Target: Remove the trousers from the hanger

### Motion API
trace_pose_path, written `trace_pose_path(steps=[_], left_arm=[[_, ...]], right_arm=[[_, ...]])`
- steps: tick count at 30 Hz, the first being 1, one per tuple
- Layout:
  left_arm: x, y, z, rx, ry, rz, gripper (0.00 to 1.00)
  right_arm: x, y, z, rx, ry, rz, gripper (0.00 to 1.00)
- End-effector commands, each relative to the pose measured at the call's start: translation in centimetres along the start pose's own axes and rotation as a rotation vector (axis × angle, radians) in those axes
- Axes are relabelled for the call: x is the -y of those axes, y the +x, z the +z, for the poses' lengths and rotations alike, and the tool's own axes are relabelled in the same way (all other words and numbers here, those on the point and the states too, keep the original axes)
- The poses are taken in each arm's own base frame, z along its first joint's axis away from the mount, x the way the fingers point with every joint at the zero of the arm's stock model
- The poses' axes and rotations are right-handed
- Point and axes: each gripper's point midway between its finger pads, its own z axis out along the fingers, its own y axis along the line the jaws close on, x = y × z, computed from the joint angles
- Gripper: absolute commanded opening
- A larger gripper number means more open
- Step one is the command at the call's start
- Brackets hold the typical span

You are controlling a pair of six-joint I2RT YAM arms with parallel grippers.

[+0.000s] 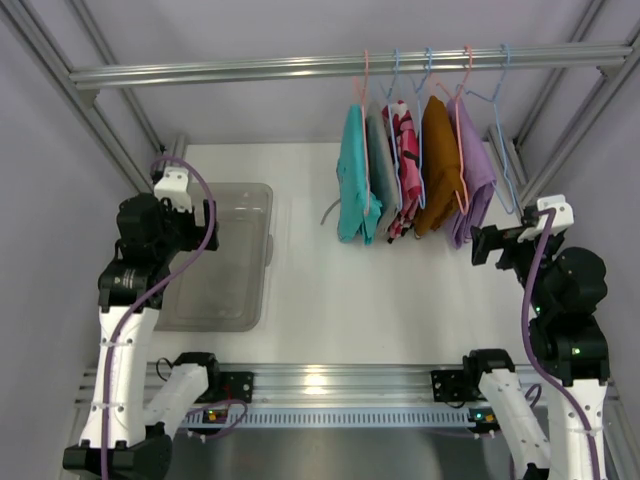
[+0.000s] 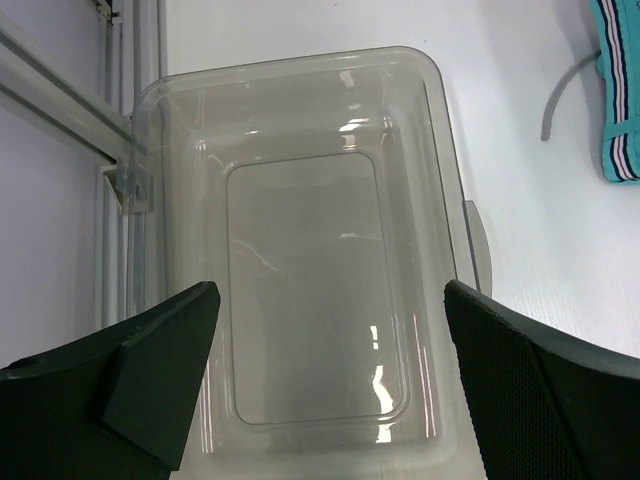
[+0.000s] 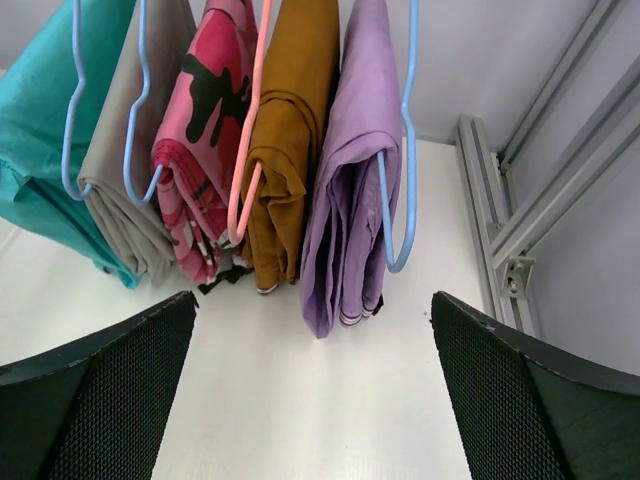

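Several folded trousers hang on pink and blue hangers from the rail (image 1: 250, 68): teal (image 1: 355, 180), grey (image 1: 381, 165), pink camouflage (image 1: 405, 150), brown (image 1: 438, 160) and purple (image 1: 474, 170). My right gripper (image 1: 497, 243) is open and empty, just right of and below the purple pair. In the right wrist view my right gripper (image 3: 312, 330) faces the purple pair (image 3: 350, 180) and brown pair (image 3: 295, 120), apart from both. A blue hanger (image 3: 405, 200) curves at the purple pair's right side. My left gripper (image 1: 190, 215) is open and empty over the bin (image 2: 440, 150).
The clear plastic bin (image 1: 268, 240) sits on the white table at the left. A grey curved piece (image 1: 328, 212) lies on the table by the teal pair. Aluminium frame posts (image 1: 560, 130) stand close on the right, and others on the left (image 1: 120, 110).
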Motion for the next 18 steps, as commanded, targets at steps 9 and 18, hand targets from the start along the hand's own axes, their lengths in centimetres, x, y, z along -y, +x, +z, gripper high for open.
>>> trace_pose_path(steps=[9,18], left_arm=[[7.3,-4.5,1.2,0.071,0.429,-0.123,0.99],[18.5,-12.8,0.9,0.220,1.097,-0.353,0.99]], right_arm=[[-0.8,1.0,-0.1,-0.074,-0.057,-0.011,0.99],[-4.3,-0.5,-1.1,-0.108,-0.275,0.040,1.00]])
